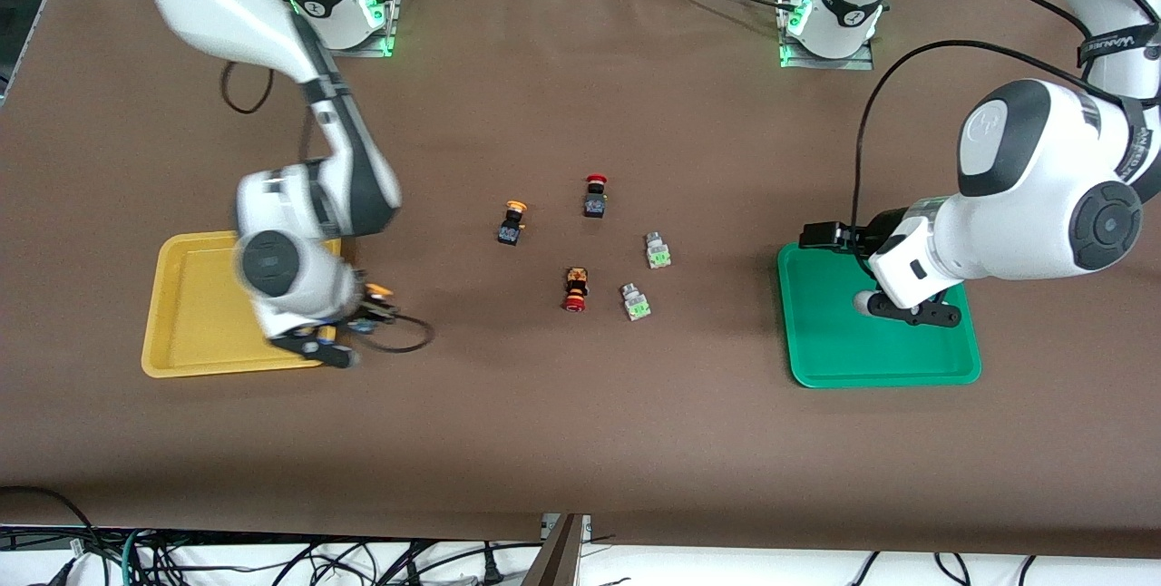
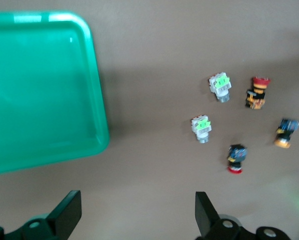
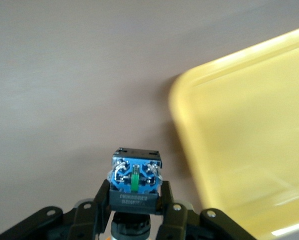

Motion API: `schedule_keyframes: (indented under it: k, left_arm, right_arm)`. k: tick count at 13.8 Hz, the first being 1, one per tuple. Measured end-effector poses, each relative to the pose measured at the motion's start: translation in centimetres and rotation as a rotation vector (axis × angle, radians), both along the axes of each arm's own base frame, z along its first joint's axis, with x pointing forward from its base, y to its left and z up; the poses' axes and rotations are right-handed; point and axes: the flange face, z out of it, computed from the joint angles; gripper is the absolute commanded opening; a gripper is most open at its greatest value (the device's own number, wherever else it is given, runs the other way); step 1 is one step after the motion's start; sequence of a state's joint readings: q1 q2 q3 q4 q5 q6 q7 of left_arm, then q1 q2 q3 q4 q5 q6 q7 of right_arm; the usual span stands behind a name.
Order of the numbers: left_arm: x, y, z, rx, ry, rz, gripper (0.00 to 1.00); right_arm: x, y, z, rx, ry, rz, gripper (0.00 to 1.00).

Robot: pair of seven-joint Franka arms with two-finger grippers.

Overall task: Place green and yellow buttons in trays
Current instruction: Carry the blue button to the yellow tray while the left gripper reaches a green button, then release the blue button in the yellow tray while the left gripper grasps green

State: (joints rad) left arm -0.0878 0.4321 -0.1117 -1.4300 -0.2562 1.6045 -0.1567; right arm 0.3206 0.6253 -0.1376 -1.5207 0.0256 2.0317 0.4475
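Note:
My right gripper (image 1: 361, 316) is shut on a dark-bodied push button with a yellow-orange cap (image 1: 378, 292), just off the yellow tray's (image 1: 195, 314) edge toward the table's middle. In the right wrist view the fingers clamp the button's body (image 3: 135, 180) beside the yellow tray (image 3: 249, 145). A second yellow-capped button (image 1: 512, 223) and two grey-and-green switches (image 1: 658, 250) (image 1: 636, 301) lie mid-table. My left gripper (image 1: 912, 312) is open and empty over the green tray (image 1: 816, 350). The left wrist view shows the green tray (image 2: 39, 90), both switches (image 2: 220, 86) (image 2: 201, 128) and the yellow-capped button (image 2: 285, 134).
A dark button with a red cap (image 1: 595, 196) and a red-and-orange button (image 1: 575, 288) lie among the others mid-table. A black cable (image 1: 399, 336) loops from the right wrist onto the table beside the yellow tray.

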Motion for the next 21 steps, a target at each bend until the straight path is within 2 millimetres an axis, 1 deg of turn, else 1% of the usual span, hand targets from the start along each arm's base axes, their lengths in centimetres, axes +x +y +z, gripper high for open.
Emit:
schedule_keyframes:
  k: [1,2,3,5,6,8,9,10,11,12,13,15,16,17,19,21]
  left_arm:
    - [-0.5,-2.1,-0.8,0.028,0.030,0.052,1.00]
    - [-1.2,-4.9,-2.2,0.055,0.045,0.097,1.00]
    - [-2.1,-7.8,-4.1,0.080,0.047,0.139,1.00]
    - [-4.5,-13.6,-8.9,0.126,0.041,0.213,1.00]
    - [-5.7,-16.0,-11.6,0.160,0.033,0.239,1.00]
    - [-7.8,-19.9,-16.6,0.234,0.008,0.263,1.00]
    - [-8.6,-21.6,-18.6,0.252,-0.007,0.277,1.00]
    - [-9.0,-22.7,-20.4,0.257,-0.021,0.291,1.00]
    - [-9.1,-23.2,-21.8,0.254,-0.032,0.304,1.00]
    - [-8.9,-23.1,-22.8,0.251,-0.038,0.313,1.00]
    - [-8.6,-22.7,-23.4,0.254,-0.040,0.322,1.00]
    - [-8.3,-22.1,-23.8,0.264,-0.041,0.328,1.00]
    - [-8.2,-22.0,-24.2,0.271,-0.041,0.325,1.00]
    - [-8.3,-21.9,-24.5,0.276,-0.038,0.324,1.00]
    - [-8.4,-21.9,-25.0,0.280,-0.033,0.325,1.00]
    - [-8.3,-21.9,-25.0,0.278,-0.037,0.328,1.00]
  right_arm:
    - [0.4,-3.5,0.5,-0.002,0.014,0.024,0.00]
    - [0.7,-6.5,0.6,-0.011,0.022,0.053,0.00]
    - [0.7,-9.0,0.5,-0.022,0.033,0.087,0.00]
    - [0.4,-13.5,-0.6,-0.034,0.064,0.126,0.00]
    - [-0.1,-15.8,-1.4,-0.031,0.078,0.139,0.00]
    - [-1.0,-20.1,-3.0,-0.025,0.082,0.177,0.00]
    - [-1.4,-22.2,-3.6,-0.026,0.079,0.194,0.00]
    - [-1.8,-24.2,-4.2,-0.027,0.074,0.203,0.00]
    - [-2.3,-25.9,-4.9,-0.027,0.069,0.207,0.00]
    - [-2.6,-27.1,-5.6,-0.027,0.063,0.214,0.00]
    - [-3.0,-27.6,-6.3,-0.028,0.058,0.228,0.00]
    - [-3.7,-27.5,-7.5,-0.026,0.060,0.245,0.00]
    - [-3.9,-27.5,-7.8,-0.025,0.064,0.247,0.38]
    - [-4.0,-27.5,-8.0,-0.024,0.067,0.248,0.99]
    - [-4.0,-27.3,-8.0,-0.023,0.067,0.252,1.00]
    - [-3.7,-26.8,-7.8,-0.022,0.060,0.261,1.00]
